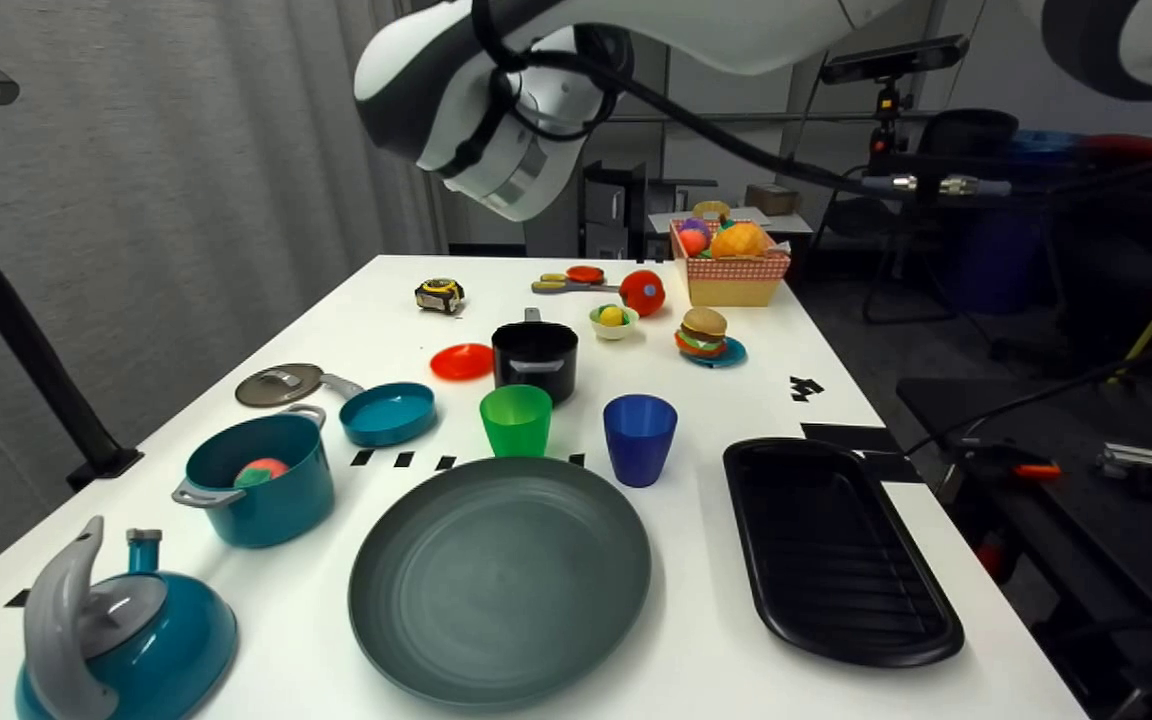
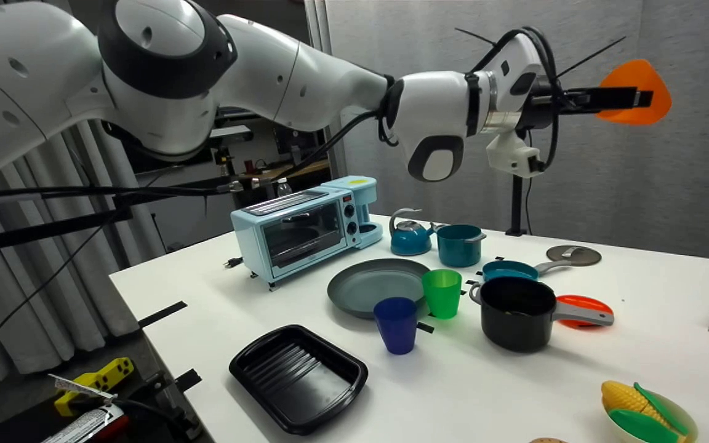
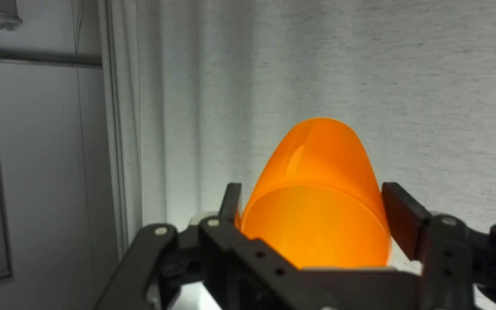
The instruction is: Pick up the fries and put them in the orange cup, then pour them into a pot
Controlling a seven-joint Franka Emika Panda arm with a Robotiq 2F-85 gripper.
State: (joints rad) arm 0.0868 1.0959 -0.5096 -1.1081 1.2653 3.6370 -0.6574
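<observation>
High above the table, my gripper (image 3: 310, 206) has its fingers on either side of the orange cup (image 3: 321, 150) and carries it. An exterior view shows the orange cup (image 2: 661, 101) tilted at the arm's far end, past the table's back edge; its exact tilt is hard to judge. A black pot (image 2: 514, 337) with a grey handle stands on the table. Deep inside it is a faint yellowish sliver (image 2: 517, 314), too small to tell whether it is the fries. No fries show clearly elsewhere. A teal pot (image 1: 286, 500) holds a red and green toy (image 1: 261, 471).
A green cup (image 2: 442, 294) and a blue cup (image 2: 396, 326) stand between the grey plate (image 2: 379, 286) and the black pot. A teal pan (image 1: 388, 414), kettle (image 1: 171, 640), black tray (image 1: 841, 550), toaster oven (image 2: 305, 227) and toy basket (image 1: 736, 290) are also on the table.
</observation>
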